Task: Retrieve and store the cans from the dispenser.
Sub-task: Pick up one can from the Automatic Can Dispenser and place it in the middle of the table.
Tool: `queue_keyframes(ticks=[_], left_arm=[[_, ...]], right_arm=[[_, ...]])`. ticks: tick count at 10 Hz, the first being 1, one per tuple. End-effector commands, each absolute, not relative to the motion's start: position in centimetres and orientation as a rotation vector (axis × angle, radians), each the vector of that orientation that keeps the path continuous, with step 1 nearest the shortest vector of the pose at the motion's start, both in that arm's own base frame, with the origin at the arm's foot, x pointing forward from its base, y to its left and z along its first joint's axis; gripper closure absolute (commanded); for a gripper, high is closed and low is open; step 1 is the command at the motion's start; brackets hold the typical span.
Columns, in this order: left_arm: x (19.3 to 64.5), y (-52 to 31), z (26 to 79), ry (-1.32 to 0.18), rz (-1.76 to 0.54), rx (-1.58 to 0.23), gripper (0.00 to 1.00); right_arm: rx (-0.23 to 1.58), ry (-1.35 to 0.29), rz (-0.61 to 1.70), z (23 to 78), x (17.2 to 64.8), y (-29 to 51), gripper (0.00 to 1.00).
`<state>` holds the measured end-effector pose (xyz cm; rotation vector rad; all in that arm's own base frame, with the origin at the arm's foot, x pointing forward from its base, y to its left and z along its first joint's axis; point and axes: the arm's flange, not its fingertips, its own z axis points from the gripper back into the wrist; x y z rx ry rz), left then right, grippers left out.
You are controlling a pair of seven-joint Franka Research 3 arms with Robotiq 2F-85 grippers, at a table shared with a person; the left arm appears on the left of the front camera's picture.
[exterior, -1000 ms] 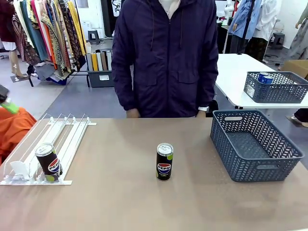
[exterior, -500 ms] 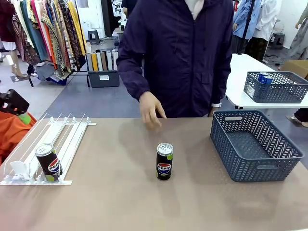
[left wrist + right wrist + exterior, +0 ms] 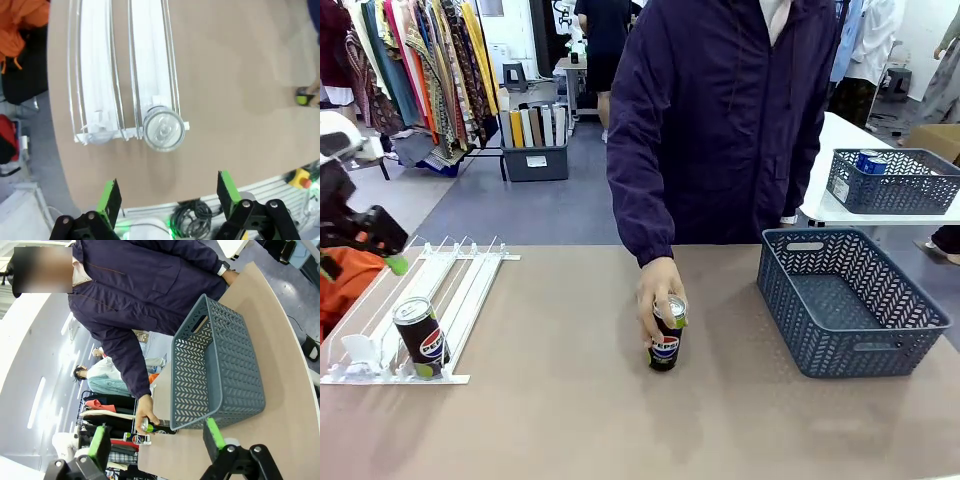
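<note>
Nearest the robot, at the left of the desk (image 3: 570, 430), the dispenser (image 3: 455, 285) ran away from the front edge. A black Pepsi can (image 3: 421, 338) stood upright at the near end of its right-hand lane, and a white pusher block (image 3: 360, 352) sat at the same end of the other lane. Above that end hung the left gripper (image 3: 167, 195), its jaws spread wide with nothing between them, and its wrist view showed the can's silver top just beyond the gap. From the front, that gripper was largely cut off by the picture's left edge, above an orange cloth (image 3: 345, 280). Farther in, near the desk's middle, a second Pepsi can (image 3: 666, 345) stood upright with the person's hand (image 3: 658, 292) closed over its top. The hand hid most of the rim, and whether the can had left the desk could not be told. To the right stood a dark grey lattice basket (image 3: 850, 300), well apart from that can. The right gripper (image 3: 156, 437) looked across this basket from the desk's right side, jaws wide and holding nothing; in its view the held can was small and hard to make out beside the basket's corner. At the far edge the person (image 3: 720, 120), in a dark jacket, leaned in over the desk. Beyond, on another table (image 3: 800, 170), a second basket (image 3: 892, 180) held something blue, too small to name.
</note>
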<state>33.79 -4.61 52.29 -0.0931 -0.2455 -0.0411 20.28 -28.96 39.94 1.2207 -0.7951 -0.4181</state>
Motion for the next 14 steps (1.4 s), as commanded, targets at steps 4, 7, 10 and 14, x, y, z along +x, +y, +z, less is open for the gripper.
queue_keyframes(ticks=[4, 7, 10, 14], left_arm=[[37.7, -6.4, 44.9, -0.087, 0.012, -0.004, 0.0], [38.9, -7.3, 42.3, -0.072, 0.022, -0.011, 0.0], [39.4, -7.2, 41.6, -0.036, 0.03, -0.018, 0.0], [39.7, -7.1, 41.4, -0.068, 0.062, -0.006, 1.0]], right_arm=[[1.224, -0.833, -0.403, 40.2, 20.7, -29.0, 0.0], [1.224, -0.833, -0.403, 40.2, 20.7, -29.0, 0.0], [1.224, -0.833, -0.403, 40.2, 20.7, -29.0, 0.0], [1.224, -0.833, -0.403, 40.2, 20.7, -29.0, 0.0]])
